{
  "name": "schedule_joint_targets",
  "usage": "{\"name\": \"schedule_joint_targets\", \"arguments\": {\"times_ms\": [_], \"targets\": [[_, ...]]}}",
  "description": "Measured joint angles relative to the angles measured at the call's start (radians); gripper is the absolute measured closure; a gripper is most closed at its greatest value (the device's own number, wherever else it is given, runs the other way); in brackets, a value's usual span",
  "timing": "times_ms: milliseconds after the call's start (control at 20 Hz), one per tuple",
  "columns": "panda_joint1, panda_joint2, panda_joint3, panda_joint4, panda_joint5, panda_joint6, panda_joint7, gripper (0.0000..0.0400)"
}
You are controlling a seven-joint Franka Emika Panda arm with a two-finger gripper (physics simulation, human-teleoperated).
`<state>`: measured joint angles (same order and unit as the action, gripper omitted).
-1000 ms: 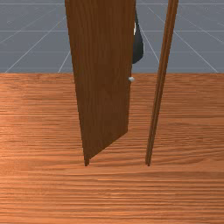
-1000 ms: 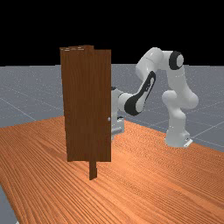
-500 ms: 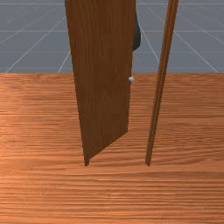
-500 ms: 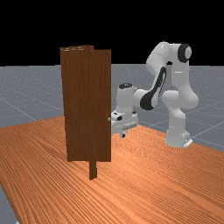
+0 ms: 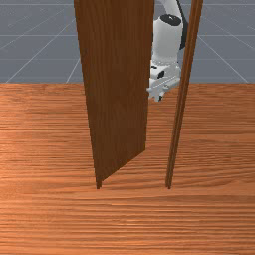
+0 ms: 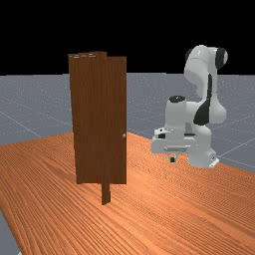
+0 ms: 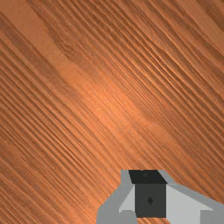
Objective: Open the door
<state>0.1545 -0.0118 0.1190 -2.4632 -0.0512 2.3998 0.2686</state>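
The brown door (image 5: 119, 74) stands ajar, its free edge swung back toward the arm and away from the right post. My gripper (image 5: 158, 98) is behind the frame, seen through the gap between that edge and the post. On the far view's right, the gripper (image 6: 172, 159) hangs low over the table, well apart from the door (image 6: 99, 119) and its small pale knob (image 6: 124, 135). Its fingers are together with nothing held. In the wrist view the gripper (image 7: 150, 194) points down at bare wood.
The frame's right post (image 5: 180, 109) rises at the front view's right of the gap. A post foot (image 6: 106, 194) stands below the panel in the far view. Orange-brown tabletop (image 6: 164, 214) lies around the frame and under my hand.
My hand has drawn back from beside the door toward the far view's right, near the arm's base, and has turned. The door and its frame have stayed put.
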Motion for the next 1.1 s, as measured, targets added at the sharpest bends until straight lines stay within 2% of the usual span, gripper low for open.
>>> {"name": "schedule_joint_targets", "arguments": {"times_ms": [50,150,300,400,500,550,600,750,850,900,950,1000,1100], "targets": [[0.053,0.039,0.027,0.052,-0.003,-0.019,0.072,0.04],[0.13,0.104,0.065,0.141,-0.028,-0.053,0.048,0.04],[0.166,0.137,0.097,0.186,-0.06,-0.063,-0.108,0.04],[0.184,0.213,0.082,0.301,-0.134,-0.138,-0.104,0.04],[0.204,0.354,0.045,0.521,-0.197,-0.256,-0.111,0.04],[0.201,0.44,0.031,0.659,-0.194,-0.295,-0.149,0.04],[0.155,0.505,0.055,0.754,-0.143,-0.266,-0.289,0.04],[0.164,0.848,0.029,1.349,-0.15,-0.504,-0.386,0.04],[0.162,0.869,0.017,1.372,-0.14,-0.519,-0.326,0.04],[0.173,0.97,0.01,1.555,-0.141,-0.598,-0.345,0.04],[0.177,1.018,0.01,1.645,-0.144,-0.635,-0.379,0.04],[0.178,1.027,0.006,1.657,-0.141,-0.642,-0.358,0.04],[0.111,0.922,0.043,1.451,-0.171,-0.529,-0.6,0.04]]}}
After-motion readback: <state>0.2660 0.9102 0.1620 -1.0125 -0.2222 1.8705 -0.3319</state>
